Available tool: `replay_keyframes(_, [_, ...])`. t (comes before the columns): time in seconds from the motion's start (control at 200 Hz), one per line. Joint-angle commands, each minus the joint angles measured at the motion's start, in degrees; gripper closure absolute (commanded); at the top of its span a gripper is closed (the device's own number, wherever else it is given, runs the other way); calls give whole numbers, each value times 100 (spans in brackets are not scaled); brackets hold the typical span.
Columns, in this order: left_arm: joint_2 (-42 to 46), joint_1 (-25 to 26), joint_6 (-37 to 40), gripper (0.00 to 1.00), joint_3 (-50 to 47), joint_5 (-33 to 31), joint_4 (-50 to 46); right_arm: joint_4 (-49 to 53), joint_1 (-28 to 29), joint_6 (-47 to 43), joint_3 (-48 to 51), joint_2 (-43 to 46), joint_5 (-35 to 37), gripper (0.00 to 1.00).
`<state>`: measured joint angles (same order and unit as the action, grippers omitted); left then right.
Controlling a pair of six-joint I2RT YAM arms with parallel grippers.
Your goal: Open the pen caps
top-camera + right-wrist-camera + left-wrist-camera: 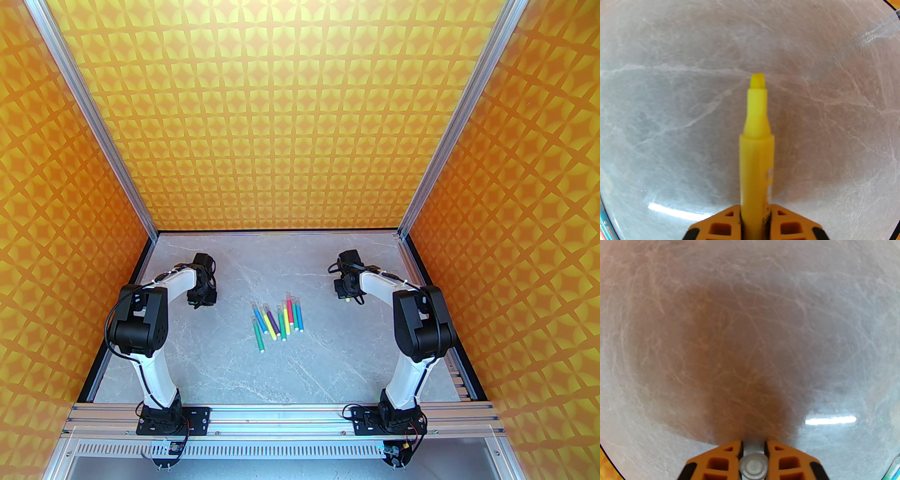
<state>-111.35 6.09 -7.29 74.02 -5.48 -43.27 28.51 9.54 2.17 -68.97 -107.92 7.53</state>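
Right tool [755,209] around bright-yellow pen [756,164], chisel tip [757,80] bare

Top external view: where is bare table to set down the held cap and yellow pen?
Bare: table between the arm bases and the pens; also the far strip by the back wall. Crowded: the middle, among the pens.

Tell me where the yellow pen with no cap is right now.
The yellow pen is clamped in the right gripper, seen in the right wrist view, its bare tip out over the grey table, right of the pens lying mid-table.
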Motion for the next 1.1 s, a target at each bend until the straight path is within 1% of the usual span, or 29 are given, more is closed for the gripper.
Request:
replay_keyframes(0.0, [-416, -275, 145, 100, 127, -273, 318, 120, -87, -99, -155, -158, -43, 97])
replay_keyframes(0.205, [-562, -529, 232, 100, 370, -271, 288, 146, -266, -77, -239, -299, -231, 94])
replay_keyframes(0.455, [-786, -711, 340, 100, 761, -266, 142, 216, -321, -93, -346, -436, -239, 90])
replay_keyframes(0.575, [-838, -762, 351, 100, 829, -261, 150, 225, -321, -94, -345, -449, -282, 86])
replay_keyframes(0.7, [-834, -767, 343, 100, 823, -221, 152, 251, -321, -91, -357, -458, -320, 80])
replay_keyframes(0.91, [-690, -767, 308, 87, 655, -122, 217, 302, -321, -85, -367, -454, -368, 71])
replay_keyframes(1.0, [-605, -767, 299, 84, 577, -73, 253, 322, -321, -83, -363, -449, -382, 66])
replay_keyframes(1.095, [-539, -767, 276, 82, 507, -48, 258, 364, -321, -78, -364, -410, -390, 65])
